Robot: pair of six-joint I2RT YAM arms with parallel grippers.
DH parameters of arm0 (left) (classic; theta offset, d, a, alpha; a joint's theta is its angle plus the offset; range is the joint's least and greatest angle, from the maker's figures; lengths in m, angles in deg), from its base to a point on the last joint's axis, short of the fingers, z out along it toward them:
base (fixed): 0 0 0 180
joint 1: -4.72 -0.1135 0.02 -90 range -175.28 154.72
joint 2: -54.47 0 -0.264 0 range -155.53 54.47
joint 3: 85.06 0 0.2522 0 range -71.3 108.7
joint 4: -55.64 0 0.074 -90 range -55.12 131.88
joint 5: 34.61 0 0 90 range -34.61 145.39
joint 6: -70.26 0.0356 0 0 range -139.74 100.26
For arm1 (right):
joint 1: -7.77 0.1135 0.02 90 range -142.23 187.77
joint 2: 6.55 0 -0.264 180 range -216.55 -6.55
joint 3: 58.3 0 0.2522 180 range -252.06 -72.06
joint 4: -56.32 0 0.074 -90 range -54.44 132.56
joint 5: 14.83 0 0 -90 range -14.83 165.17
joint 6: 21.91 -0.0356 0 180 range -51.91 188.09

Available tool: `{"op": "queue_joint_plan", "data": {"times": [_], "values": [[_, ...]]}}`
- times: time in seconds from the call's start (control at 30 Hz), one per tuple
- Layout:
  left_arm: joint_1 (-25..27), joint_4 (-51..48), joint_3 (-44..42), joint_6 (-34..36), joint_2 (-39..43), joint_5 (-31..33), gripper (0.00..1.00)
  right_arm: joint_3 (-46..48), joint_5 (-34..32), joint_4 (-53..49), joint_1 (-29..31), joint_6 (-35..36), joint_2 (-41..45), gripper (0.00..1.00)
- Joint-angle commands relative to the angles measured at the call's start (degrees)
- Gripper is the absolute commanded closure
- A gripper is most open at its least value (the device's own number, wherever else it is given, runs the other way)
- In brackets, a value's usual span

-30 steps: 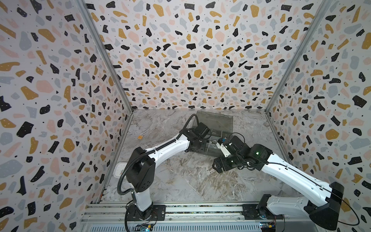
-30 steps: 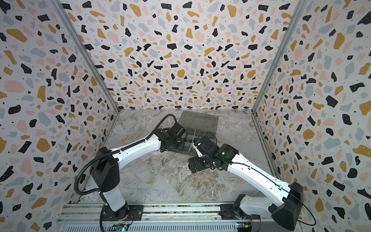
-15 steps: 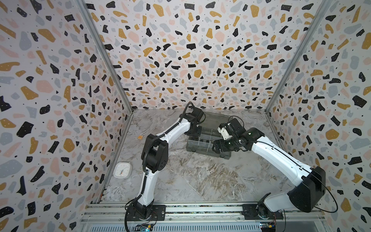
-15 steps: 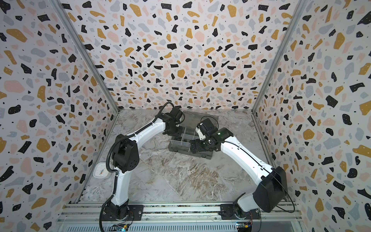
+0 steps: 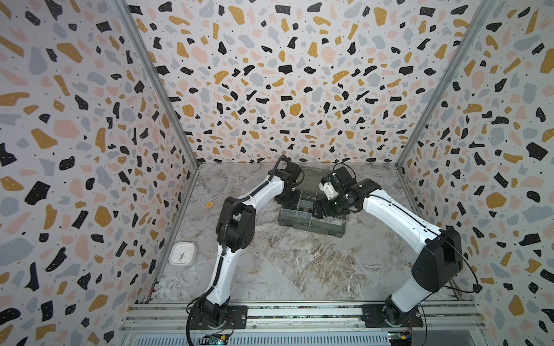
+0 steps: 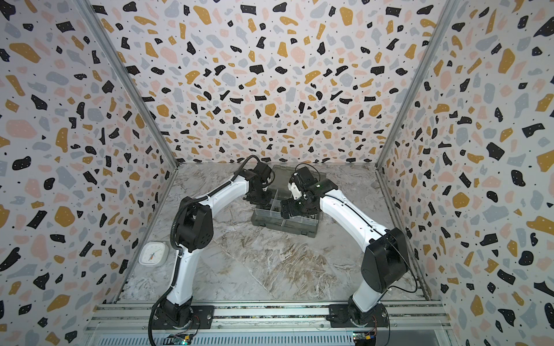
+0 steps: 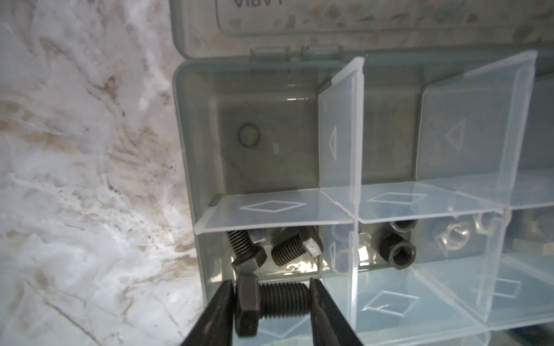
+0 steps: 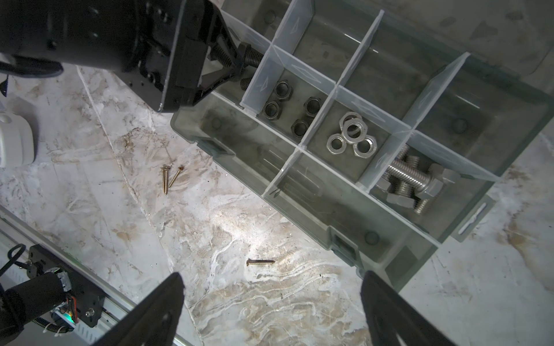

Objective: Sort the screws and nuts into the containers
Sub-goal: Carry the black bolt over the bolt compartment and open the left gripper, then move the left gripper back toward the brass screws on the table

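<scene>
- Over the end compartment of the smoky-grey organiser box [image 5: 311,224], the left gripper [image 7: 271,283] gripped a black hex bolt [image 7: 278,302] lengthwise. The bolt's head was against one finger and its thread tip against the other.
- Beneath that bolt, in the same compartment, lay two more black bolts [image 7: 287,251], close together.
- Along the same row, the next compartment held black nuts [image 8: 271,109]. The one after it held silver nuts [image 8: 350,131], overlapping in a small heap, and the last held silver bolts [image 8: 410,179], piled crosswise.
- Behind the compartments, the hinged lid [image 7: 359,24] lay folded back on the marble tabletop [image 5: 299,269].
- Beside the box's front wall, the right gripper [image 8: 271,275] hovered over bare marble, with its fingers spread wide and nothing between them.
- Outside the box lay three brass wood screws. A pair [image 8: 166,178] lay almost touching, and a single one [image 8: 260,262] lay apart from them.
- Near the left wall, well apart from the box, sat a white square clock [image 5: 183,254].
</scene>
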Motion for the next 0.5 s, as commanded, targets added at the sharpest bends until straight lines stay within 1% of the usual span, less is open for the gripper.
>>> {"op": "queue_joint_plan", "data": {"times": [0.0, 0.07, 0.27, 0.37, 0.47], "values": [[-0.2, -1.1, 1.3, 0.9, 0.5, -1.4, 0.48, -1.6, 0.8, -1.5, -0.5, 1.1, 0.9, 0.06], [-0.2, -1.2, 1.4, 0.7, 1.1, -1.6, 0.45, -1.6, 0.9, -1.7, -0.5, 1.2, 1.2, 0.06], [-0.2, -1.3, 0.3, -0.7, 6.1, -1.3, 0.45, -0.6, 1.1, -2.1, -0.5, 1.1, 3.4, 0.06], [-0.2, -0.9, -3.3, -1.8, 11.0, 0.1, 0.45, 0.7, 1.0, -2.1, -0.3, 0.7, 5.4, 0.06], [-0.2, 0.2, -10.0, -2.9, 17.1, 2.0, 0.45, 2.3, 0.6, -2.0, 0.8, 0.1, 7.4, 0.06]]}}
